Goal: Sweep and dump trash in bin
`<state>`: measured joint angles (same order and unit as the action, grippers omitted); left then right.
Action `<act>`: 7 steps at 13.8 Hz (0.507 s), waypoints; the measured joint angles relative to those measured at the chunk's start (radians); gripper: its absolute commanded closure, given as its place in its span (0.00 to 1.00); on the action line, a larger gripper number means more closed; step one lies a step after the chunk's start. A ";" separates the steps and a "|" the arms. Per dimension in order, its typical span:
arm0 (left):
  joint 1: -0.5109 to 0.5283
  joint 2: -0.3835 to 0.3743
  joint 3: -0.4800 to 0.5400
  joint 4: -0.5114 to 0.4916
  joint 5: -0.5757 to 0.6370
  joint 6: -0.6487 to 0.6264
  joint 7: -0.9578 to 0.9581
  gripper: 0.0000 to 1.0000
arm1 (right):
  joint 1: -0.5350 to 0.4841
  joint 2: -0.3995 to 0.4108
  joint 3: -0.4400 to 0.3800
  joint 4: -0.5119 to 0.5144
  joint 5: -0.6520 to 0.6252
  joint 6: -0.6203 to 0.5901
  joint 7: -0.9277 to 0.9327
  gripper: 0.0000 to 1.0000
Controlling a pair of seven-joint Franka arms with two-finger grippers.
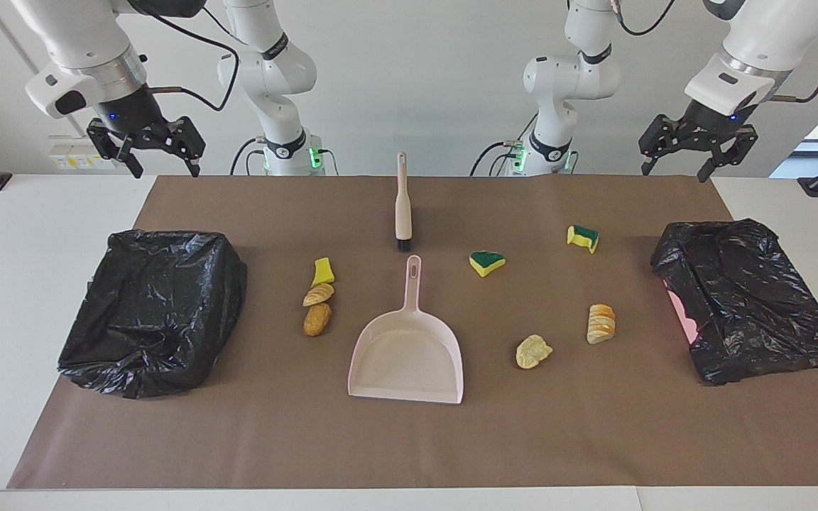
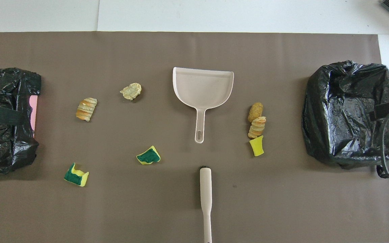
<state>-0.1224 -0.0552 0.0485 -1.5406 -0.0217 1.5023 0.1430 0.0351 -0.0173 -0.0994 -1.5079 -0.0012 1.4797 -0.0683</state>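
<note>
Facing view: nothing swept yet, all seven bits of trash are loose on the brown mat [image 1: 238, 440].

Both arms just hang up at the robots' edge of the table, left gripper [image 1: 697, 165] and right gripper [image 1: 162, 165] each with fingers spread and holding nothing. Brush [image 1: 402, 207] and dustpan [image 1: 409, 348] lie untouched mid-table, brush nearer the robots. Three pieces (yellow scrap [image 1: 322, 271] and two pastry lumps [image 1: 317, 306]) sit in a tight row toward the right arm's bin [image 1: 157, 312]; two green-topped sponges [image 1: 486, 262] and two more bread lumps [image 1: 533, 351] are scattered toward the left arm's bin [image 1: 746, 298]. So the whole job is left, I'd say. Plenty of bare mat around the tools; the bins sit near the mat's ends, so sweeps shouldn't run off an edge.
</note>
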 measured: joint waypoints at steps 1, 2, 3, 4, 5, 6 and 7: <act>0.000 0.000 0.000 0.000 0.000 0.000 0.000 0.00 | -0.001 0.000 -0.001 0.000 0.000 0.000 0.000 0.00; 0.000 0.000 0.000 0.000 0.000 0.000 0.000 0.00 | -0.002 0.000 -0.002 0.000 0.000 0.000 0.000 0.00; 0.000 0.000 0.000 0.000 0.000 0.000 0.000 0.00 | -0.002 0.000 -0.004 0.000 0.000 0.000 0.000 0.00; 0.000 0.000 0.000 0.000 0.000 0.000 0.000 0.00 | -0.002 0.000 -0.005 0.000 0.000 0.000 0.000 0.00; 0.000 0.000 0.000 0.000 0.000 0.000 0.000 0.00 | -0.002 0.000 -0.005 0.000 0.000 0.000 0.000 0.00; 0.000 0.000 0.000 0.000 0.000 0.000 0.000 0.00 | -0.002 -0.001 -0.004 -0.001 0.000 0.000 0.000 0.00; 0.000 0.000 0.000 0.000 0.000 0.000 0.000 0.00 | 0.000 -0.001 -0.002 -0.005 0.000 0.002 0.000 0.00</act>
<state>-0.1224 -0.0552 0.0481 -1.5406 -0.0217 1.5023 0.1430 0.0348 -0.0186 -0.1012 -1.5132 -0.0012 1.4818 -0.0683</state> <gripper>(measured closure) 0.000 0.000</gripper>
